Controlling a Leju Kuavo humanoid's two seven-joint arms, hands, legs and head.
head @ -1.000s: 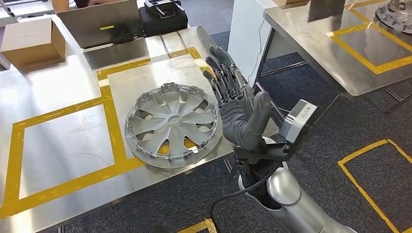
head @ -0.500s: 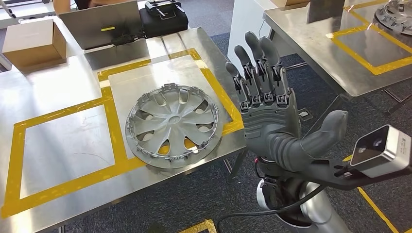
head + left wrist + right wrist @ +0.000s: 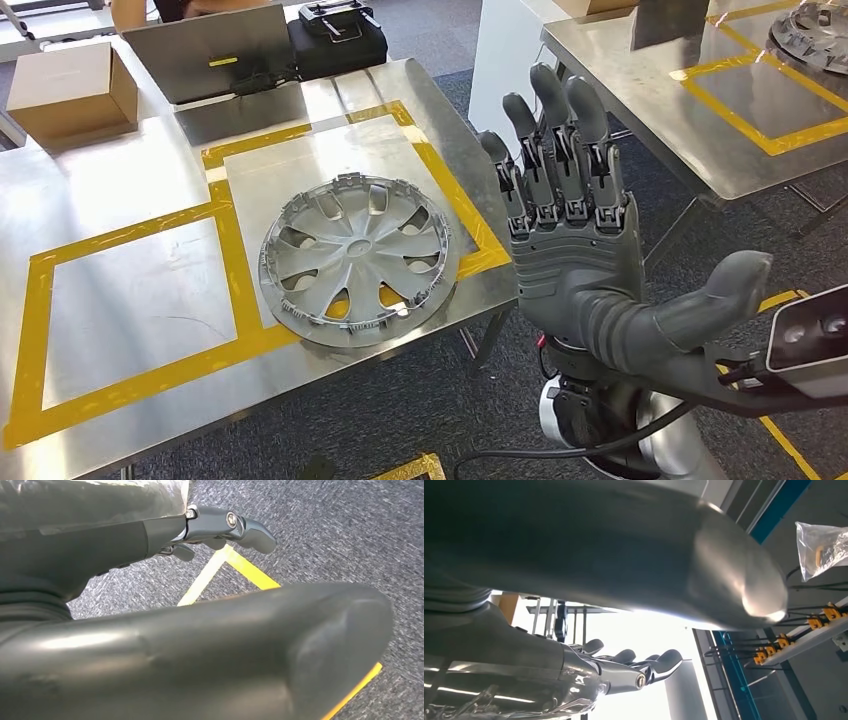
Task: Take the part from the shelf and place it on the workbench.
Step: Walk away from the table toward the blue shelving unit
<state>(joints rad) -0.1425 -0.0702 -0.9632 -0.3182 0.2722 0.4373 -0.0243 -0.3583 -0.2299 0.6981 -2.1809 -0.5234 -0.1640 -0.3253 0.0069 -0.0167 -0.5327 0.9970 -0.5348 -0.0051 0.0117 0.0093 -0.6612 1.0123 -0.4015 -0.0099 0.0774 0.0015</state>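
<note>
The part (image 3: 358,260), a grey wheel cover, lies flat on the desk (image 3: 120,290), back side up, near the desk's front right corner. It sits mostly inside a square marked in yellow tape (image 3: 225,240), and its lower rim overlaps the tape line nearest the front edge. Nothing touches it.

The right hand (image 3: 575,250) is raised beside the desk's right edge, off to the right of the part and clear of it. Its fingers (image 3: 550,140) stand straight and close together, the thumb (image 3: 700,305) is stretched out to the side, and it holds nothing. The right wrist view shows the same spread thumb and extended fingers (image 3: 639,667) against bright light.

The left hand (image 3: 200,630) hangs over grey carpet (image 3: 350,540) crossed by yellow tape; its thumb and one finger (image 3: 235,525) show with nothing between them.

At the back of the desk sit a cardboard box (image 3: 70,85), a laptop (image 3: 210,50) and a black case (image 3: 335,40). A second desk (image 3: 690,110) stands to the right, well apart.
</note>
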